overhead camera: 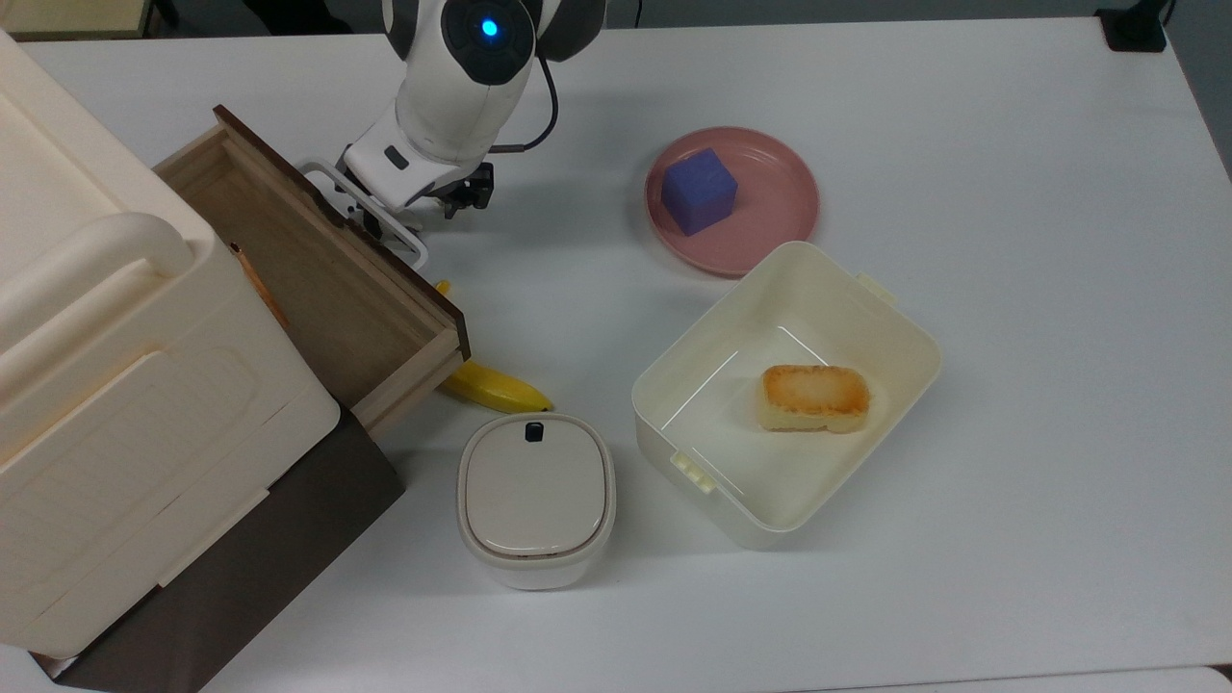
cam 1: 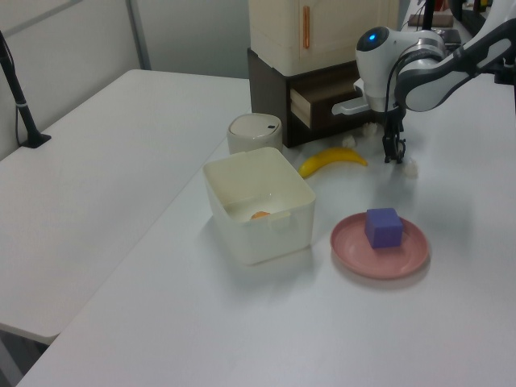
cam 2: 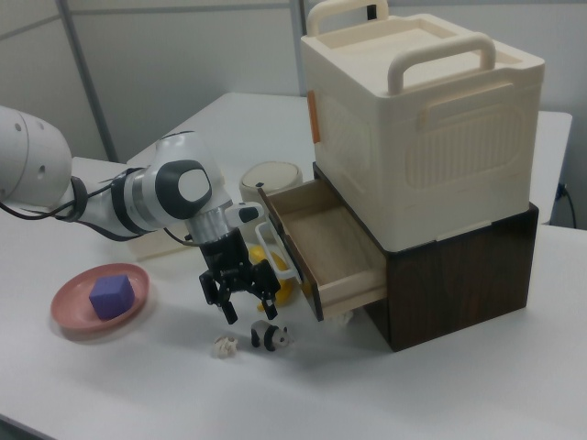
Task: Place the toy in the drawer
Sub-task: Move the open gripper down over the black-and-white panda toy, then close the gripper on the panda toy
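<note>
in front of the open drawer (cam 2: 323, 246), near the worktop (overhead camera: 962, 144) edge where the arm's base stands:

- pincer (cam 2: 240, 295): hangs just above the worktop, fingers pointing down and spread, gripping nothing. in the right view it stands over the gap between the two small things below it, nearer the paper wad's side than the toy's.
- toy (cam 2: 271, 336): tiny black-and-white panda, lying on the worktop just beside the drawer's dark front panel, under the white loop handle (overhead camera: 366, 207). apart from the pincer, not yet gripped.
- paper wad (cam 2: 223, 346): crumpled, beige, just beside the toy on the right view's left. easy to pick by mistake.
- drawer: pulled well out, light-wood bed bare and ready to receive.
- banana (overhead camera: 496, 387): lies along the drawer's front, partly under it.
- lidded pot (overhead camera: 535, 498), cream tub (overhead camera: 905, 332) holding a bread piece (overhead camera: 814, 397), pink plate (overhead camera: 780, 188) carrying a purple cube (overhead camera: 699, 190): all well apart from the work.

handling note (judgement): the step in hand is the grasp. shift the pincer towards the drawer front until the panda sits squarely between the fingers, leaving the wad outside them. descend straight, keeping clear of the loop handle. close gently; so small a figure may squirt out or tip. lift above the front panel before crossing over the drawer bed.
</note>
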You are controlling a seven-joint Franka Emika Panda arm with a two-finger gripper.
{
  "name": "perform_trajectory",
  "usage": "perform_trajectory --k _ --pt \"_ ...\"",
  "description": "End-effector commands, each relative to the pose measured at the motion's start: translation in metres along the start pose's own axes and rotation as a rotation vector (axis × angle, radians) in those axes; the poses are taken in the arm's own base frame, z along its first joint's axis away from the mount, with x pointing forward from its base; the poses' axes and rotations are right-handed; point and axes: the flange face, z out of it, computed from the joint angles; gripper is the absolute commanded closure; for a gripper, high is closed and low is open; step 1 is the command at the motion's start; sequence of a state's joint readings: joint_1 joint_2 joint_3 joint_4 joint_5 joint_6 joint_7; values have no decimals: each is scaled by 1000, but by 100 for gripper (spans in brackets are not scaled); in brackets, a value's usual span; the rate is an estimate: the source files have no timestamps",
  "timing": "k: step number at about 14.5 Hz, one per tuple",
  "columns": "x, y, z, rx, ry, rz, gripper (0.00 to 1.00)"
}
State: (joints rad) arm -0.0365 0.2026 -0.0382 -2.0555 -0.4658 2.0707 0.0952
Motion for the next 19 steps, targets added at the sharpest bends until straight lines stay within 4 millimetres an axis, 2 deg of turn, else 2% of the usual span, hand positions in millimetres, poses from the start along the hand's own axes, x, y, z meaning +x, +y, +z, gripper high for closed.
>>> perform_trajectory --k 1,7,10,11,13,15,16,18,19 --pt "-1 -3 10 -17 8 0 0" --pt "3 -6 35 -17 -33 -8 0" --pt "3 -6 37 -28 -36 -17 1" --pt "3 -5 37 -28 -35 -16 5" --pt "3 -6 38 -27 -37 -17 19" --pt "4 -5 38 -28 -35 -16 46" --pt "4 -5 38 -28 -35 -16 52" --pt "4 -6 37 -25 -34 -14 71" --pt "3 -6 36 -25 -34 -6 76"
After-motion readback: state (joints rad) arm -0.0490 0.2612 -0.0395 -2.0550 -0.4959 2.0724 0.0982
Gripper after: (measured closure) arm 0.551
